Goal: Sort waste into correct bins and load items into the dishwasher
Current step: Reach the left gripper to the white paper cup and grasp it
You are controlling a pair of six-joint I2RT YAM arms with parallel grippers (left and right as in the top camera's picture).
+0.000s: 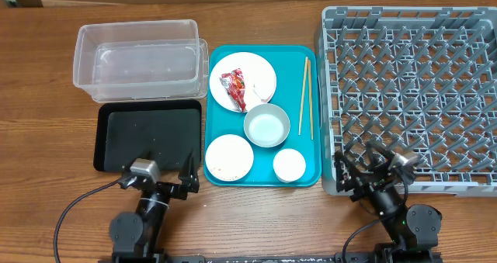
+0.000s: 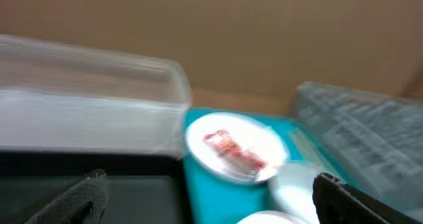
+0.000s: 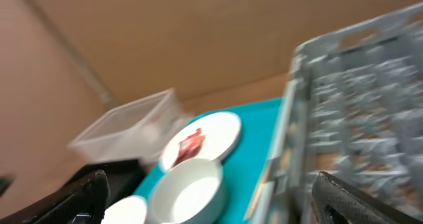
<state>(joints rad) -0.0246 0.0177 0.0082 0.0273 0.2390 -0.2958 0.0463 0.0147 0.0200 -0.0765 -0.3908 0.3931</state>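
From overhead, saw the wrapper point(image 1: 234, 90) lying on a plate point(image 1: 260, 69) at the far end of the teal tray point(image 1: 291, 84), with a bowl point(image 1: 266, 126), second plate point(image 1: 228, 157) and cup point(image 1: 289, 165) nearer, and chopsticks point(image 1: 306, 98) along the right side. Saw the tub point(image 1: 136, 57) far left, the black tray point(image 1: 147, 135) before it, and the rack point(image 1: 411, 84) at right. Found the left gripper point(image 1: 175, 174) by the black tray's near right corner and the right gripper point(image 1: 359, 166) at the rack's near left corner.

From the left wrist, found the fingers point(image 2: 82, 201) spread wide with nothing between them. Saw the wrapper, blurred, on its plate ahead.

From the right wrist, found the fingers point(image 3: 350, 201) likewise apart and empty. Saw the bowl, the wrapper on its plate and the rack's edge ahead.
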